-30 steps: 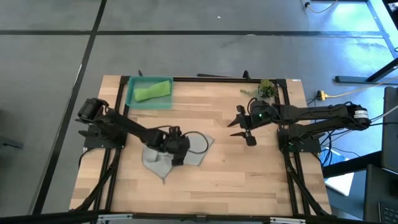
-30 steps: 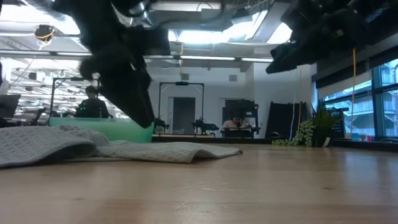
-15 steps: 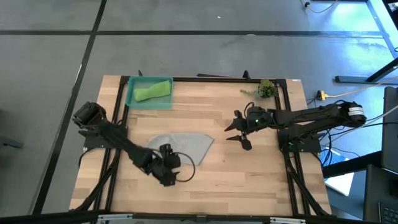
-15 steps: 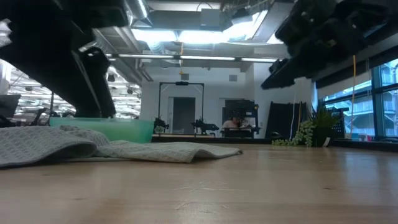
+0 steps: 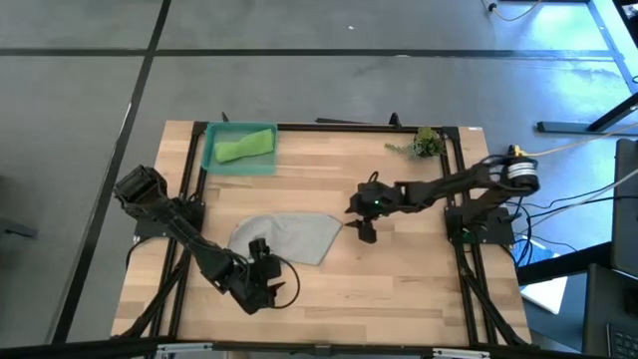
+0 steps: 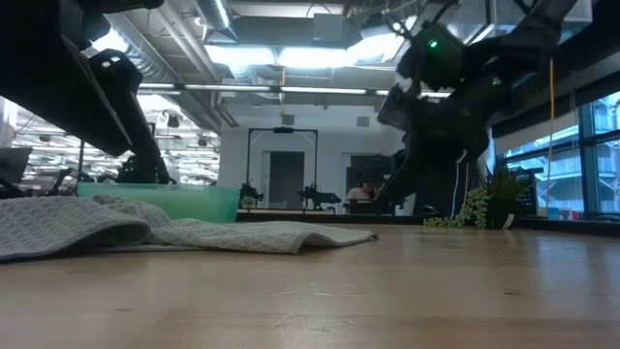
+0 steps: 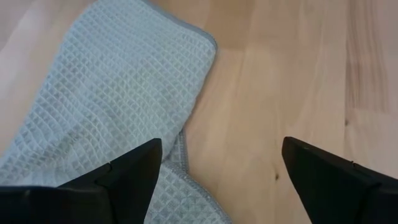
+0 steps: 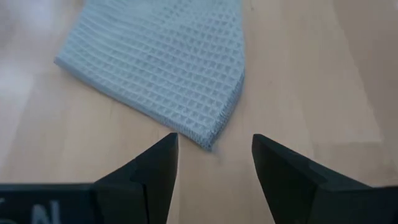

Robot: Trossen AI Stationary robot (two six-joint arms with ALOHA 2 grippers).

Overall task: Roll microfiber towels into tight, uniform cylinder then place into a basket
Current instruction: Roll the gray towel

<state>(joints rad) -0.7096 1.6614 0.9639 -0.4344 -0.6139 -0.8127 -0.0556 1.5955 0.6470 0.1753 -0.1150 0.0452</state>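
Note:
The pale grey towel (image 5: 286, 237) lies on the table left of centre, partly folded over itself; it also shows in the low view (image 6: 145, 231). The lime green towel (image 5: 244, 147) lies rolled in the teal basket (image 5: 211, 160) at the far left. My left gripper (image 7: 217, 174) is open over the grey towel's near edge (image 7: 112, 112) and shows in the high view (image 5: 261, 282). My right gripper (image 8: 214, 168) is open, with the towel's right corner (image 8: 208, 140) just ahead of its fingers; it also shows in the high view (image 5: 361, 219).
A small leafy plant sprig (image 5: 427, 142) lies at the far right of the table. Bare wood lies between the towel and the right edge (image 5: 419, 269). The low view shows the room beyond the table, with a person seated far off.
My left gripper has gone from over the grey towel's middle toward the table's near edge and now stands at the towel's near edge. My right gripper has gone toward the table's left and down, to the towel's right corner.

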